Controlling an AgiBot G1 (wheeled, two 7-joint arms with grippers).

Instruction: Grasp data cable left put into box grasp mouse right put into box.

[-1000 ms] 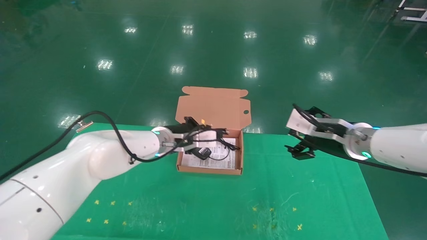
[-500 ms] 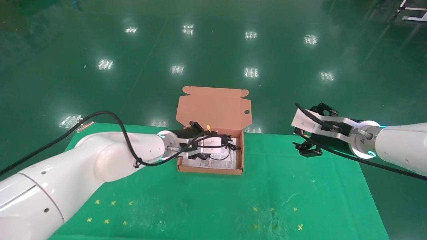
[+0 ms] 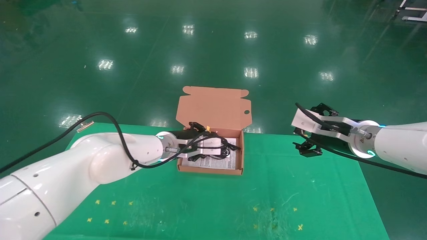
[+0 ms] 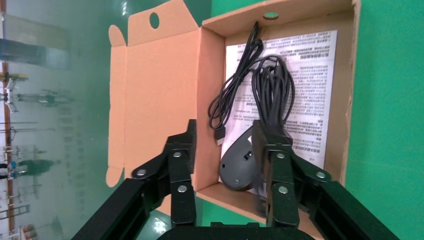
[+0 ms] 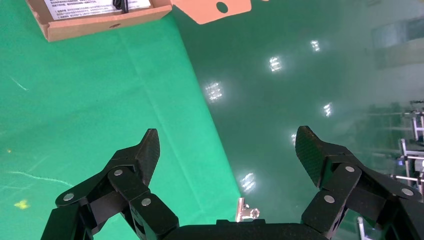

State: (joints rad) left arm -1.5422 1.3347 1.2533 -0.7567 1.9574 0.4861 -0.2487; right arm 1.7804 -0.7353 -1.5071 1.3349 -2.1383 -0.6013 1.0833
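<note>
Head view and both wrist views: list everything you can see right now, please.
box: 1, orange-brown, far middle of the mat, lid flap up
printed sheet: 1, white, on the box floor
mouse: 1, black, inside the box
mouse cord: 1, black, looped in the box beside the mouse
data cable: 1, black bundle, in the box on the sheet
mat: 1, green, covering the table
cross marks: several, yellow, near part of the mat
metal clips: 2, silver, on the mat edges
left gripper: black, open, over the box
right gripper: black, open, above the mat's far edge
</note>
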